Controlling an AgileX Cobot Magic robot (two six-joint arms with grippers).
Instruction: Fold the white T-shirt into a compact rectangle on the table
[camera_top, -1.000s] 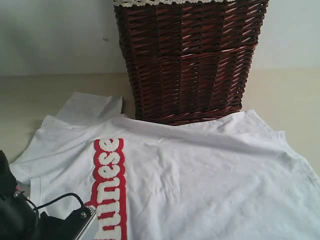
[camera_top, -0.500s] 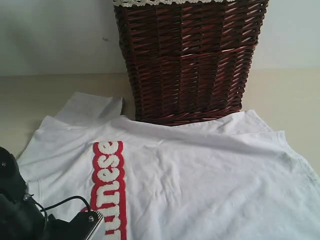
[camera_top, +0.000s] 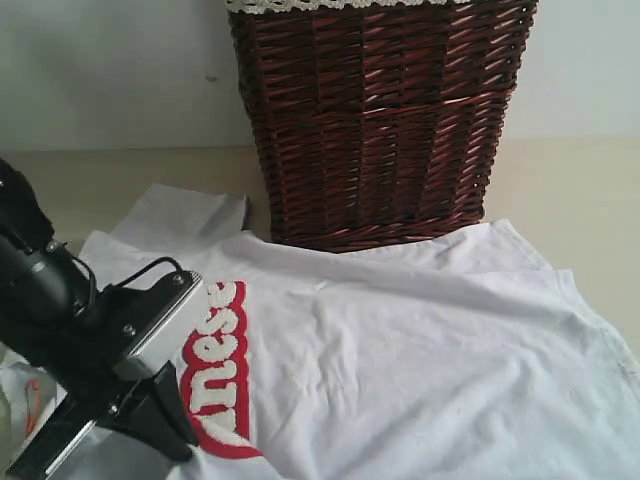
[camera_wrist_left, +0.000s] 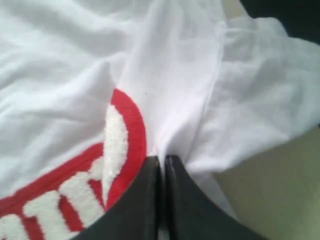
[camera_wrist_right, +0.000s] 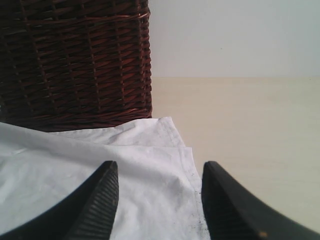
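The white T-shirt (camera_top: 420, 370) lies spread on the table (camera_top: 560, 190) in front of a basket, with its red-outlined letters (camera_top: 222, 370) at the left. My left gripper (camera_top: 183, 443) is shut on a pinch of its cloth beside the letters (camera_wrist_left: 117, 145), and that edge is lifted and bunched. In the left wrist view the gripper (camera_wrist_left: 162, 159) has white fabric (camera_wrist_left: 175, 85) squeezed between its black fingers. My right gripper (camera_wrist_right: 157, 170) stands open well above the shirt's hemmed corner (camera_wrist_right: 165, 150), holding nothing. It is out of the exterior view.
A tall dark brown wicker basket (camera_top: 375, 120) stands on the table right behind the shirt, and shows in the right wrist view too (camera_wrist_right: 75, 60). Bare beige table (camera_wrist_right: 250, 125) lies beside the shirt's corner. A pale wall (camera_top: 100, 70) closes the back.
My left arm has risen and swung in over the shirt's left part, pulling the pinched cloth up so the lettering curls. The right side of the shirt has not moved.
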